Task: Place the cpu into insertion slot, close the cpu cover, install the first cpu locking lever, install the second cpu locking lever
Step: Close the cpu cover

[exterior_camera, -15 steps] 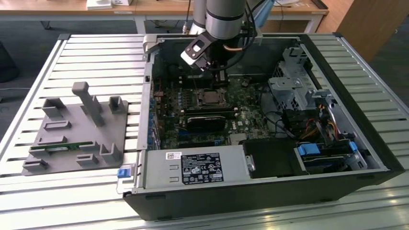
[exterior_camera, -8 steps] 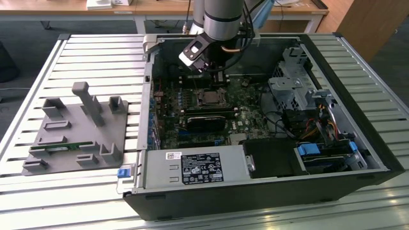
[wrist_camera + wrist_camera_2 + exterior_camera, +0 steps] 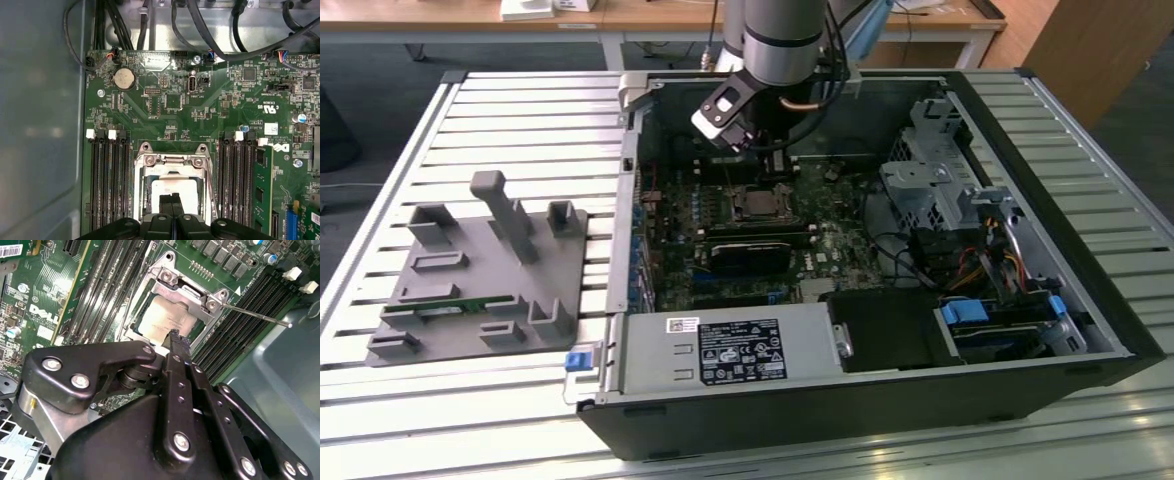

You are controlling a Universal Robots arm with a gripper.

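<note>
A slatted metal table (image 3: 520, 110) seen from above. At the exterior view's left sits a grey plastic holder tray (image 3: 454, 270) with upright posts, and a green memory stick (image 3: 454, 307) lies in one of its grooves. Just right of it is an open black computer case (image 3: 881, 410), lying on its side. A silver power supply box (image 3: 727, 350) fills its lower left corner, and a black graphics card (image 3: 750, 255) lies above that.

My arm comes down from the top centre of the frame into the case. My gripper (image 3: 767, 168) hangs just above the socket (image 3: 758, 204) on the green circuit board. In both wrist views my fingers are pressed together, gripping nothing, with their tips (image 3: 175, 335) (image 3: 172, 200) over the middle of the socket.

The chip (image 3: 165, 320) (image 3: 172, 186) is seated in the socket, silvery top up. The cover (image 3: 187, 294) (image 3: 170, 161) lies down flat around it, framing it in its window. In the second wrist view a thin lever rod (image 3: 255, 315) sticks out from the cover's corner across the long memory slots (image 3: 107, 285).

Towards the exterior view's right are a grey metal drive cage (image 3: 921, 190) and, lower down, a blue clip (image 3: 967, 312).
</note>
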